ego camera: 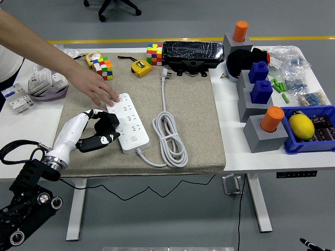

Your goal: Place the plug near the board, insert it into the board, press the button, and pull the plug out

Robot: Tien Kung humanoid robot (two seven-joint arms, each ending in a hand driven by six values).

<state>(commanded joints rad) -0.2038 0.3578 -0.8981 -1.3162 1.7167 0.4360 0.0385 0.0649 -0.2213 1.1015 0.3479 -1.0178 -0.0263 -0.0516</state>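
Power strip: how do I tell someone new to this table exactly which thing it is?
Find the beige mat covering the table's middle. On its left half lies the power strip, a long white bar with rows of sockets, a person's hand on its far end, its cable coiled beside it.

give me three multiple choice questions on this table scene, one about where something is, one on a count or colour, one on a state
1. Where does the white power strip lie?
A. on the beige mat
B. in the blue bin
C. on the floor

2. How many orange cylinders top the grey blocks?
A. one
B. two
C. four

3. What is the person's hand doing?
A. lifting a yellow tape measure
B. resting on the strip's far end
C. holding the coiled white cable

Answers:
1 A, the strip sits on the mat.
2 B, one at the far block, one at the near block.
3 B, its fingers press the strip's top end while the robot's left hand sits at the strip's left side.
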